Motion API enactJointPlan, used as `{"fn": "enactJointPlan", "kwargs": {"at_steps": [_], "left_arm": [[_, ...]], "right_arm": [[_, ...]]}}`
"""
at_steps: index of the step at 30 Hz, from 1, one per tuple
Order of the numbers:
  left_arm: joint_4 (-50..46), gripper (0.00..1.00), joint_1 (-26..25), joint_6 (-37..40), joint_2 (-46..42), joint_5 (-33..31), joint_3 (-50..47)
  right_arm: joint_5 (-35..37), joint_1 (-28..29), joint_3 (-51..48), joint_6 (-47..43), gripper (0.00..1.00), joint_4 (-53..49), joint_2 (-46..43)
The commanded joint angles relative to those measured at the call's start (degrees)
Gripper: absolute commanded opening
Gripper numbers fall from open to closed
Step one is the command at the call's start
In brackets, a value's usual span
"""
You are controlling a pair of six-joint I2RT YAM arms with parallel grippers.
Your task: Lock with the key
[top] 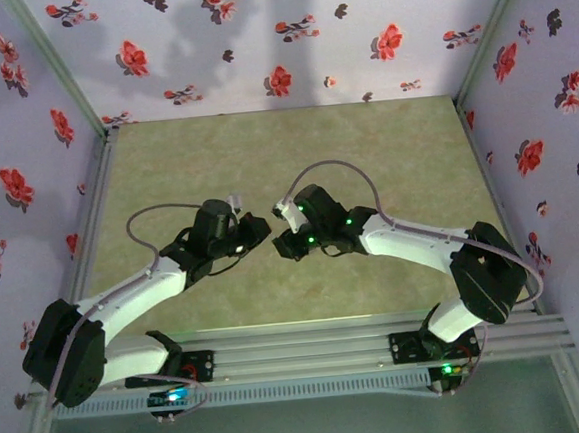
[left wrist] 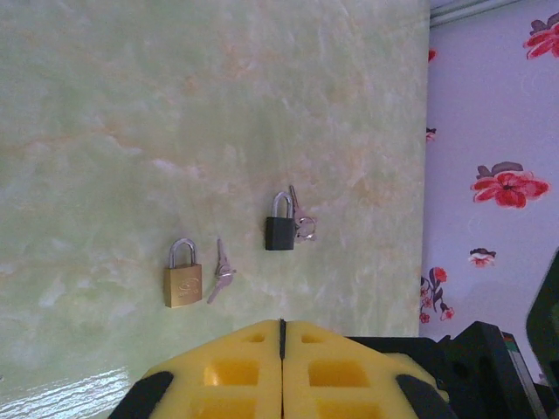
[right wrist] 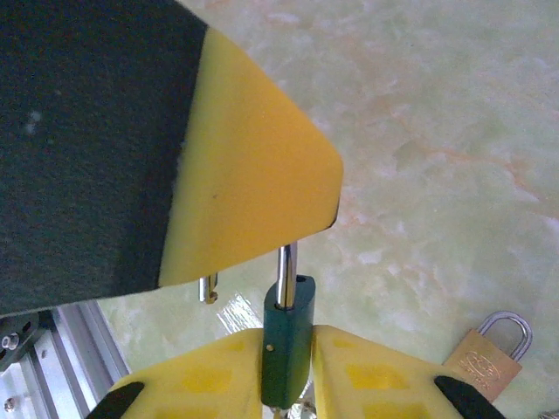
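A dark green padlock (right wrist: 288, 325) is held by its body between the yellow pads of the right gripper (right wrist: 287, 371), which is closed on it from both sides. One leg of the shackle (right wrist: 286, 272) is seated in the body; the other end hangs free beside it – the lock is open. The shackle's top is hidden behind a large yellow-faced finger (right wrist: 253, 166). The left gripper (left wrist: 281, 342) is closed pad to pad, with nothing gripped. Farther off on the green table (left wrist: 175, 105), a brass padlock (left wrist: 182, 281) lies with a key (left wrist: 220, 275) just beside it; beyond, a black padlock (left wrist: 280, 229) – keys touching it.
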Motion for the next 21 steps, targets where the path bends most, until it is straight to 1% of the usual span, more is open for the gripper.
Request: {"fn": "enactJointPlan", "kwargs": {"at_steps": [1,5,9,13,21], "left_arm": [[1.69,0.00,0.40,1.27,-1.96,1.20,-0.53],[3.09,0.00,0.50,2.96,-3.61,1.96,-1.76],[7.67,0.00,1.24,4.79,-5.61,3.03,-5.00],[15.06,0.00,2.60,4.86,-7.79,4.73,-9.64],[26.23,0.00,4.27,5.82,-10.64,6.46,-16.10]], "right_arm": [[-0.18,0.42,0.69,-0.05,0.14,0.60,0.04],[-0.57,0.43,0.39,-0.49,0.08,0.49,-0.78],[-1.99,0.43,-0.19,-1.11,0.00,0.70,-2.11],[-4.98,0.43,-1.21,-1.29,0.00,2.10,-3.54],[-15.25,0.41,-3.29,-1.36,0.00,6.07,-5.57]]}}
